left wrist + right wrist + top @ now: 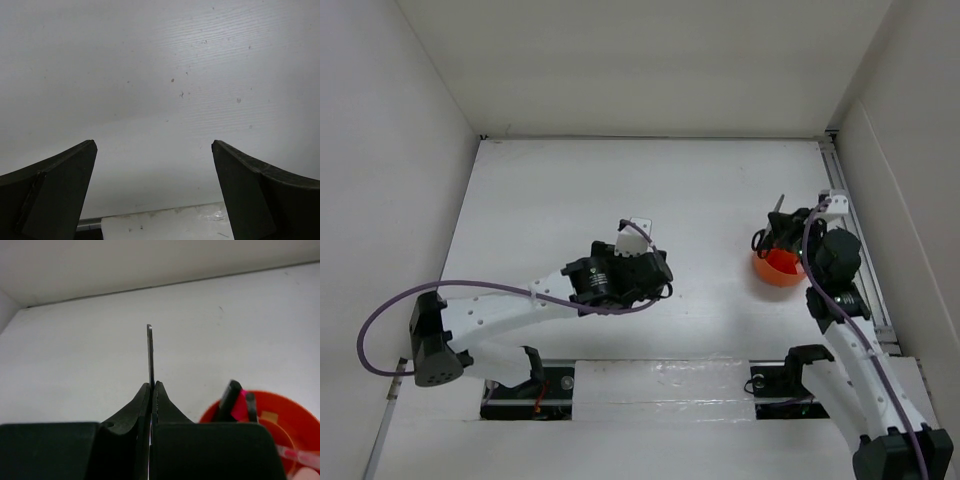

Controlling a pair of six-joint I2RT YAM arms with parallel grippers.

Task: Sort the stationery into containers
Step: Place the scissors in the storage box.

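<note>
Table (650, 180) far half open. Orange cup (778, 270) by right edge, right arm (835, 260) over it; left arm (500, 310) crosses centre.

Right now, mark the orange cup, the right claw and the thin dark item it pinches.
orange cup (778, 274), top view, front wall.
right claw (152, 386), right wrist view, between its tips.
thin dark item (150, 352), right wrist view, exposed shaft.

The worktop (165, 60) is white and matt, with a fine grain of lines like painted wood and some small dark specks. The cup (295, 415) is smooth orange plastic with a soft shine. Just left of the cup, the right hand (152, 386) has matt black plastic fingers (175, 415). The thin item (150, 350) between them is dark and dull, but I cannot tell its material. Far left of the cup, the left hand (154, 144) has the same matt black fingers (60, 185), and its cable (380, 320) is smooth and purple.
</note>
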